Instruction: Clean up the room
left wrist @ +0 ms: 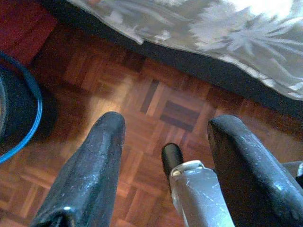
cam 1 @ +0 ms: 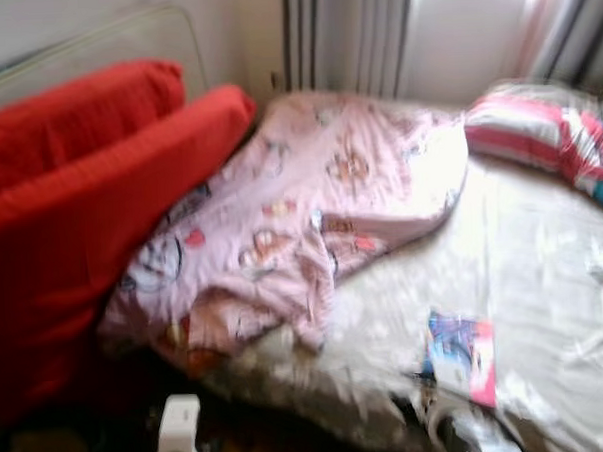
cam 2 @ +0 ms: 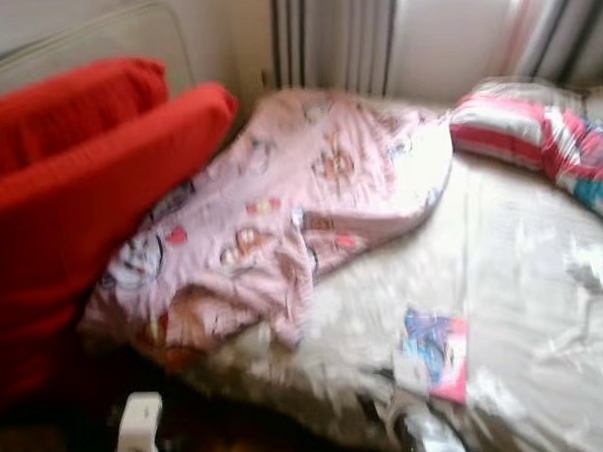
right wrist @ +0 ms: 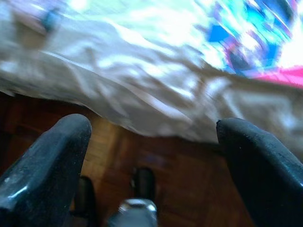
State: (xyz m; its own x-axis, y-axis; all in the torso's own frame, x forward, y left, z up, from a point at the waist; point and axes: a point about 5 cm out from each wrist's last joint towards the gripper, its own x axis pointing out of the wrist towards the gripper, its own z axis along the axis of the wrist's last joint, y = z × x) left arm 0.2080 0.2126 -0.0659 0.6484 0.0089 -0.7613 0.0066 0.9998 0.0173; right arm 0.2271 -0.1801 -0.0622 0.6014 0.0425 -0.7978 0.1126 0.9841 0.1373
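**Both claws spread and idle at bedside; bed untidied**

Left gripper was observed hanging low over the wood floor, fingers spread, nothing held. Right gripper was likewise found spread and empty, just off the edge of the bed sheet.

On the bed, a pink blanket was seen crumpled against two red cushions. A small colourful booklet lay near the bed's front edge, and a striped pillow sat at the far side beside the curtains. All head views were blurred.

Risks were judged as follows. Any reach begun under such blur could be misplaced. The flat booklet could be pushed along the sheet instead of lifted. Sheet fabric could be pinched together with it. The blanket could be dragged onto the floor if grasped at one corner only.
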